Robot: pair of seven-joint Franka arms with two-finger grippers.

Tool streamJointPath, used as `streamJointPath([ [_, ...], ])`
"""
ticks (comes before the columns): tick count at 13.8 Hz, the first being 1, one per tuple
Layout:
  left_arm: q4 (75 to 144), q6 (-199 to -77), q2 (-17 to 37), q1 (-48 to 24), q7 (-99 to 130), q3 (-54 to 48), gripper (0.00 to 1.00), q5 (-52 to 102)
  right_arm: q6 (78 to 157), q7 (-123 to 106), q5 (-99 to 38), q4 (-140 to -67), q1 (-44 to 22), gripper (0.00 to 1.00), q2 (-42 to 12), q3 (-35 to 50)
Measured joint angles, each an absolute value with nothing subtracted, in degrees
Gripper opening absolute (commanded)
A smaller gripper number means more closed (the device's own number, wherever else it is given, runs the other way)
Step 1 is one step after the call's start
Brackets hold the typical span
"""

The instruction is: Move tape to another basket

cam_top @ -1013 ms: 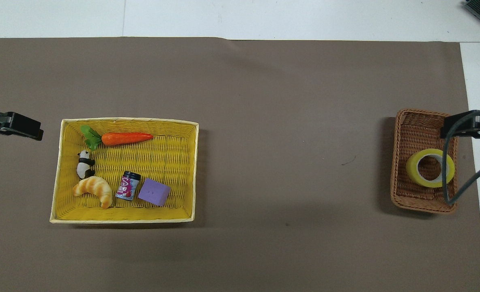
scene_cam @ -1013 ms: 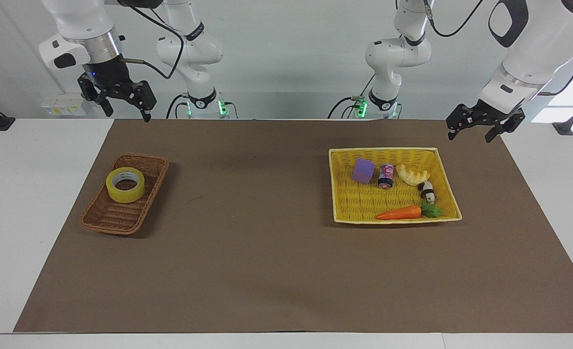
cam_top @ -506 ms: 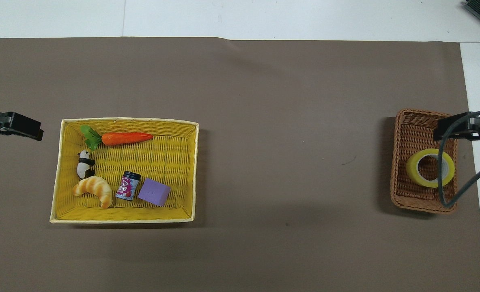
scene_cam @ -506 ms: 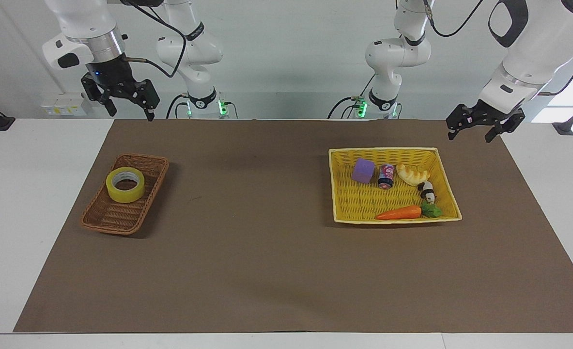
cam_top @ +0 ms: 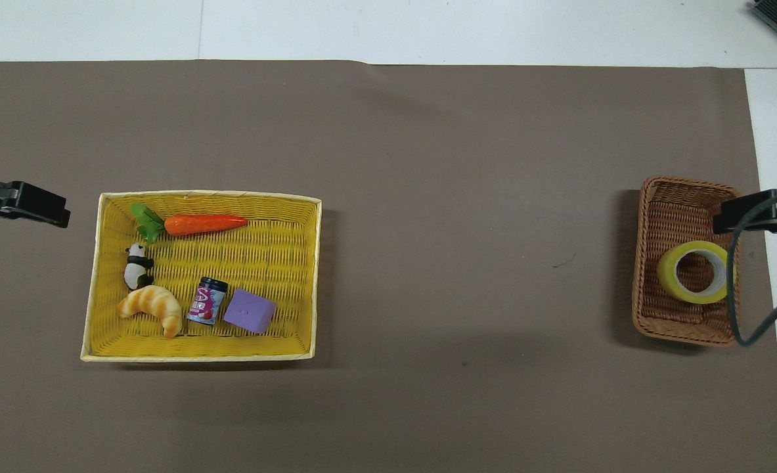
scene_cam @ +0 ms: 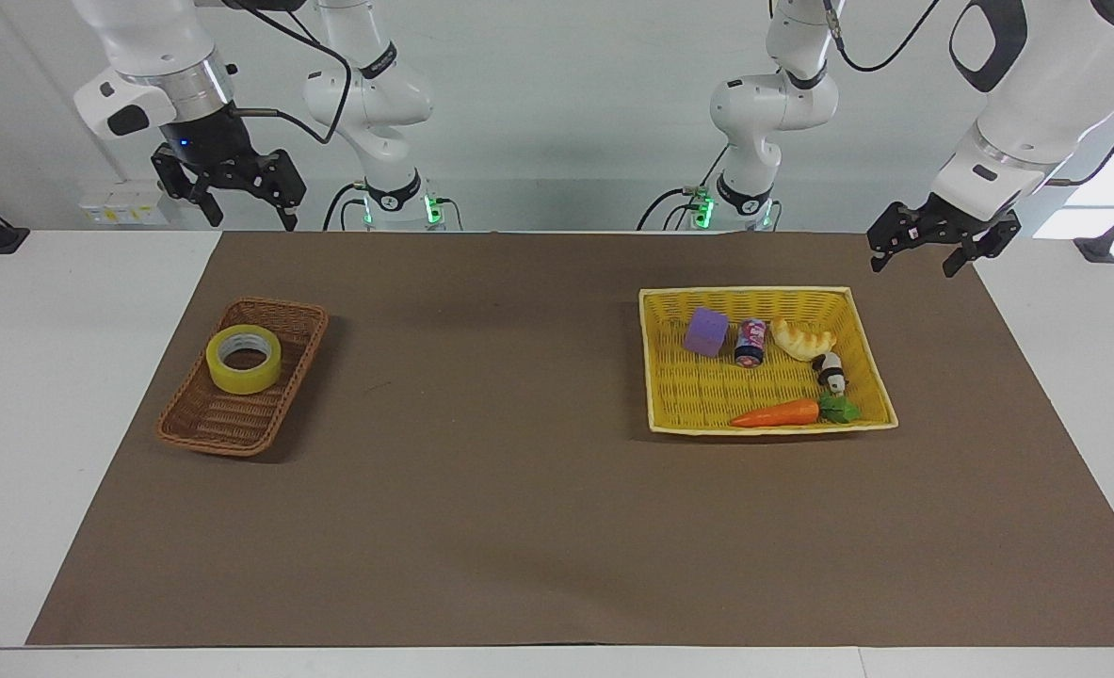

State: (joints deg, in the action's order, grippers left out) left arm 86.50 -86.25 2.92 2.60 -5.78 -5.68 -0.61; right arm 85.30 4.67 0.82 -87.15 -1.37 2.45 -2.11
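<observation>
Tape [scene_cam: 244, 358] unmoved in wicker basket [scene_cam: 201, 424], right gripper [scene_cam: 244, 201] apparently shifted, both jaws spread.

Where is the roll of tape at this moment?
The tape roll lies flat in the brown wicker basket, in the half nearer to the robots, at the right arm's end of the table; no gripper touches it.

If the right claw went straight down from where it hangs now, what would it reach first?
Probably the rim of the brown wicker basket holding the tape: the right claw hangs, fingers apart, roughly above it. Depth is uncertain.
</observation>
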Motion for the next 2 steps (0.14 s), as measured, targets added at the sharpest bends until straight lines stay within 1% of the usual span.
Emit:
streamJointPath([
  [2, 86.5, -86.3, 2.9, 2.6, -5.8, -5.7, 1.00, -0.6, 85.3, 4.7, 0.8, -87.2, -1.4, 1.00, 2.5, -2.1],
])
